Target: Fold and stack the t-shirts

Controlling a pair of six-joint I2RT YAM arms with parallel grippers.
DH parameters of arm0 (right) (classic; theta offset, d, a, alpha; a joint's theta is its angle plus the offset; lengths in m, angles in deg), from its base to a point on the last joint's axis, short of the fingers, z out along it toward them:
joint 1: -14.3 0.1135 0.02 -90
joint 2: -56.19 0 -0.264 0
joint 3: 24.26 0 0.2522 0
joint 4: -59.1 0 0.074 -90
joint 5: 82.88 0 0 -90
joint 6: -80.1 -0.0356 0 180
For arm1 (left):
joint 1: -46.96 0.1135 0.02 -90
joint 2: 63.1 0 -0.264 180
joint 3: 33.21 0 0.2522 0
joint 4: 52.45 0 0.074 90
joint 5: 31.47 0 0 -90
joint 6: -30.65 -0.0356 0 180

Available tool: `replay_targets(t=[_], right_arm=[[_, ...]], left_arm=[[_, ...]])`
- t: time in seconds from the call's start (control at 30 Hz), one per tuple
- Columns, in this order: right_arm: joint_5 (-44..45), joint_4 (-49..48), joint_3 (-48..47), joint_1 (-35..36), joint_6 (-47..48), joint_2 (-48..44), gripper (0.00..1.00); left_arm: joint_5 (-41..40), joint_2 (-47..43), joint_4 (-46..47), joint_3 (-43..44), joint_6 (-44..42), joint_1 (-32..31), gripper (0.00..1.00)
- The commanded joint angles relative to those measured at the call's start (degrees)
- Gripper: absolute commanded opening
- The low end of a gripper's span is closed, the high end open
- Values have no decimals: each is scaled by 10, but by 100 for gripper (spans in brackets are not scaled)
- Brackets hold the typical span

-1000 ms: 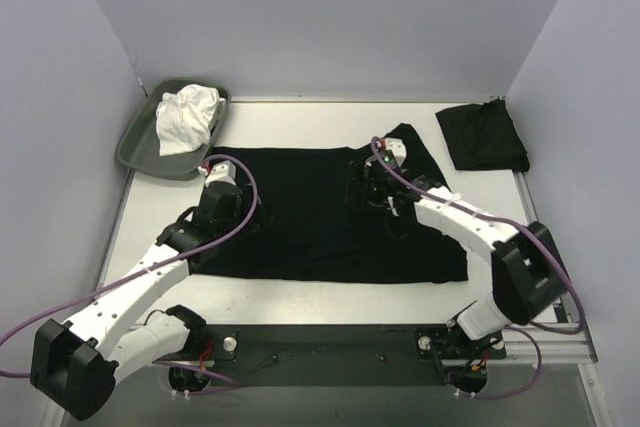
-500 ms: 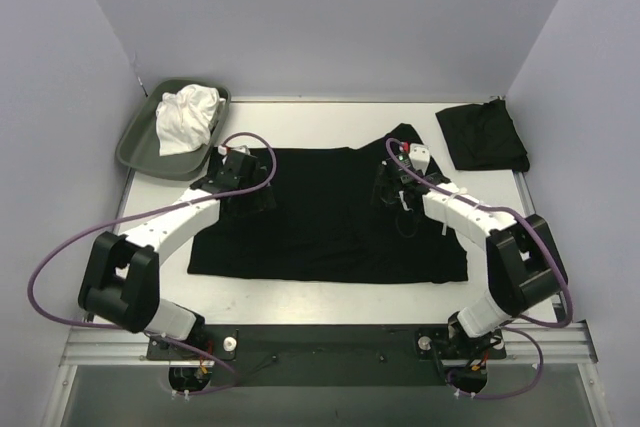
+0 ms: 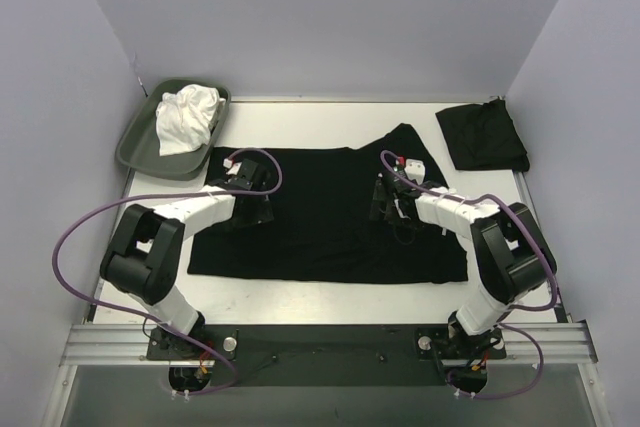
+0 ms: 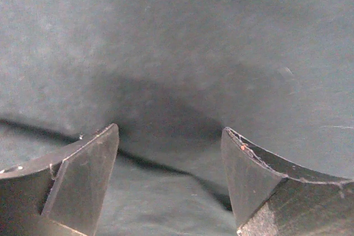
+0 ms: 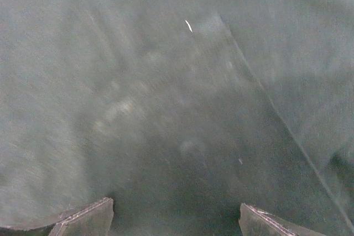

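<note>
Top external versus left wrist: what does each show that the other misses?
Only top external: the grey-green tray holding a white cloth, a folded black shirt at the far right, and the left arm and right arm. Only left wrist: its own jaws standing open with nothing between them, close above a crease in the cloth. Both: the spread black t-shirt, which fills the wrist view.

A white tabletop (image 3: 300, 122) stands inside a small booth. Plain pale lilac walls close it on three sides: the back wall (image 3: 330, 17) along the far edge, the left wall (image 3: 50, 147) and the right wall (image 3: 590, 97) along the side edges. A metal rail (image 3: 110, 345) runs along the near edge. The light is soft and even.
</note>
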Motion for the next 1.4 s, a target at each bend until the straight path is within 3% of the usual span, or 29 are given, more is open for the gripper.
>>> replay_targets(t=[0.0,0.27,0.77,1.17,1.37], right_arm=[[-4,8,39,2,-19,-21,100],[-4,29,104,24,-52,-68,99],[51,156,149,132,-146,-181,100],[78,206,148,138,-163,-238,100],[83,211,129,143,-158,-233,100]], left_arm=[[-28,1,7,-39,17,-12,84],[-20,-24,18,-107,52,-44,82],[0,-206,-26,-251,205,-150,78],[-79,-373,-198,-252,345,-283,76],[-155,-417,-276,-196,366,-291,76]])
